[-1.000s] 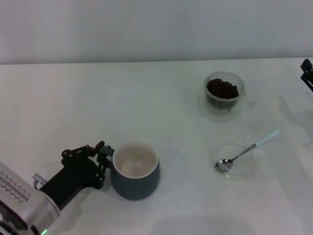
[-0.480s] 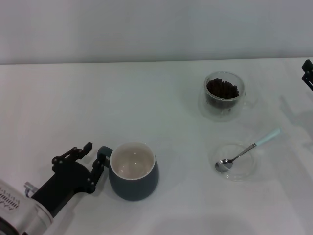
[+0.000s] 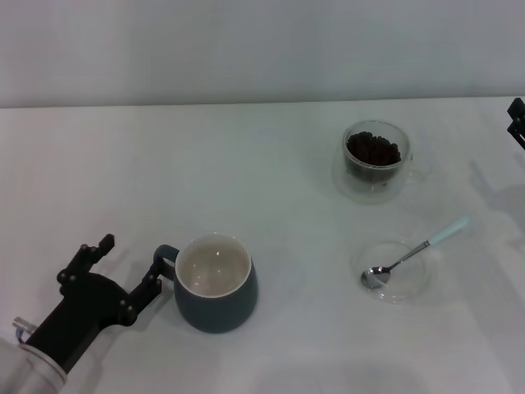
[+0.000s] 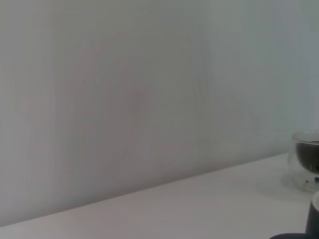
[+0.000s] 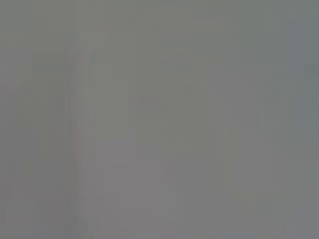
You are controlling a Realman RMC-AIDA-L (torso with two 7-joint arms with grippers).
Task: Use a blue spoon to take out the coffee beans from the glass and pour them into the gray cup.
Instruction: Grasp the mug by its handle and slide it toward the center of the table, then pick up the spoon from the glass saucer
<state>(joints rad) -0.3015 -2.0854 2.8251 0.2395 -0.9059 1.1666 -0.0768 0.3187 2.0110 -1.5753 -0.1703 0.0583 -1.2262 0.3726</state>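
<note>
The gray cup (image 3: 215, 294), cream-white inside, stands at the front left with its loop handle toward my left gripper (image 3: 131, 254). That gripper is open; one finger (image 3: 150, 281) is next to the handle, the other well apart. The glass (image 3: 375, 161) with the coffee beans (image 3: 373, 149) stands at the back right. The blue spoon (image 3: 414, 250) lies with its metal bowl in a flat clear dish (image 3: 414, 287) and its pale handle pointing back right. My right gripper (image 3: 516, 116) shows only at the right edge. The left wrist view shows the glass (image 4: 306, 159) and the cup's edge (image 4: 314, 219).
The white table (image 3: 246, 172) runs back to a pale wall. The right wrist view shows only a plain gray surface.
My left gripper has opened off the cup's handle and drawn back toward the front left. The cup has shifted a little to the left. The right arm has not moved.
</note>
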